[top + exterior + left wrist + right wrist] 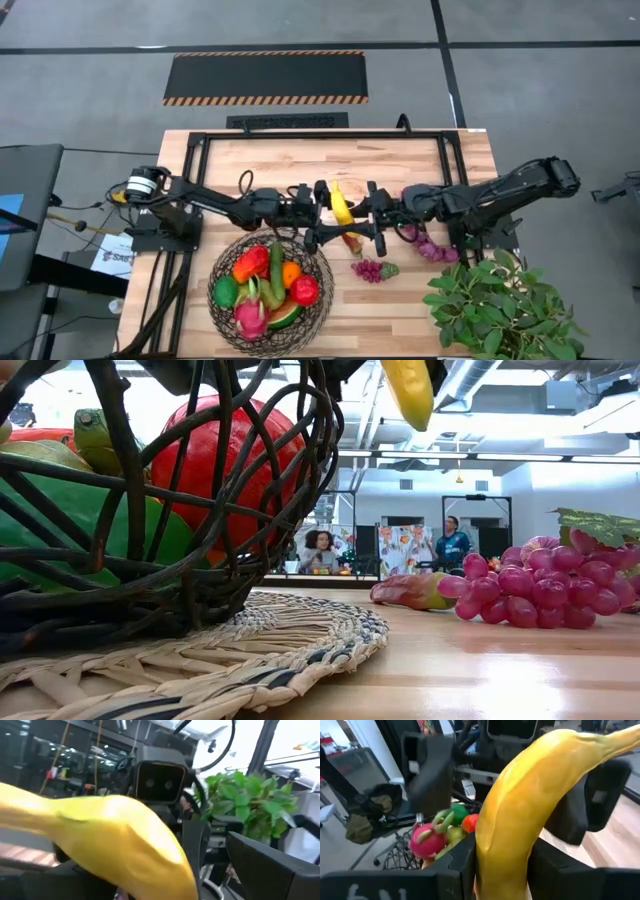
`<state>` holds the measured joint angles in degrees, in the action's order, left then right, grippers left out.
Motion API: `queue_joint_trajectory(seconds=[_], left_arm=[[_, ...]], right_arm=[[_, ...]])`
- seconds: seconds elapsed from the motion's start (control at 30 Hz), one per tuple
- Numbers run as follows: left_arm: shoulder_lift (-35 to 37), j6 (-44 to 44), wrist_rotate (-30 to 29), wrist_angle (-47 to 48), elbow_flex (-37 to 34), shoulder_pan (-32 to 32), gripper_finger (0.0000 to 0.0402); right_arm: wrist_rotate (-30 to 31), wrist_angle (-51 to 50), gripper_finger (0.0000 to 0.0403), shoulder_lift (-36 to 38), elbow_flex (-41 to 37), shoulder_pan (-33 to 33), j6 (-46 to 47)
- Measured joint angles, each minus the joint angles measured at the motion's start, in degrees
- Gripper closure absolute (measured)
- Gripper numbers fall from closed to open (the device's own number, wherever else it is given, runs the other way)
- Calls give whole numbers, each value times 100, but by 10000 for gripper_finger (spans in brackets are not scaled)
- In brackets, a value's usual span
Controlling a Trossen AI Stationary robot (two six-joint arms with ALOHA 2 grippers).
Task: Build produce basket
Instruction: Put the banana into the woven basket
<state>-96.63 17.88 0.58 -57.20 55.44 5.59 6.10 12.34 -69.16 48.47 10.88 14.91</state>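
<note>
A yellow banana [342,207] hangs in the air over the table's middle, just beyond the basket [322,300]. My right gripper [360,226] reaches in from the right and is shut on the banana. My left gripper [322,206] comes from the left and is open. Its two fingers [431,775] stand on either side of the banana's farther part [570,750]; I cannot tell whether they touch it. The dark wire basket sits on a woven mat [300,645] and holds several pieces of produce: a red apple [215,455], a pink dragonfruit [250,318] and green ones. My right gripper pinches the banana between its two fingers, near the end closest to the wrist [495,865]. The fingers come about level from the table's right side and lie across the banana. The banana is lifted clear of the table, and its free part curves away past the fingers.
Purple grapes [372,270] and a second purple bunch [435,248] lie on the wood to the right of the basket. A leafy green plant [500,305] fills the near right corner. A black frame [320,135] runs along the table's far edge. People sit in the room behind.
</note>
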Motion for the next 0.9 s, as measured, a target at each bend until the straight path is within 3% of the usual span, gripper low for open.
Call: queue_joint_trajectory(seconds=[0.17,0.43,0.57,0.7,0.9], left_arm=[[-14,-1,97,228,92,-9,112],[-15,66,-167,284,97,-7,242],[-15,32,-232,307,97,-2,293],[24,-85,-194,360,97,-11,301],[492,-281,-177,1225,97,-10,273]], right_arm=[[-46,-49,242,23,-1,6,-3],[-183,-135,232,43,0,2,-51],[-205,-217,208,43,0,0,-61],[-292,-456,166,84,0,-1,-58],[-422,-869,129,297,2,85,70]])
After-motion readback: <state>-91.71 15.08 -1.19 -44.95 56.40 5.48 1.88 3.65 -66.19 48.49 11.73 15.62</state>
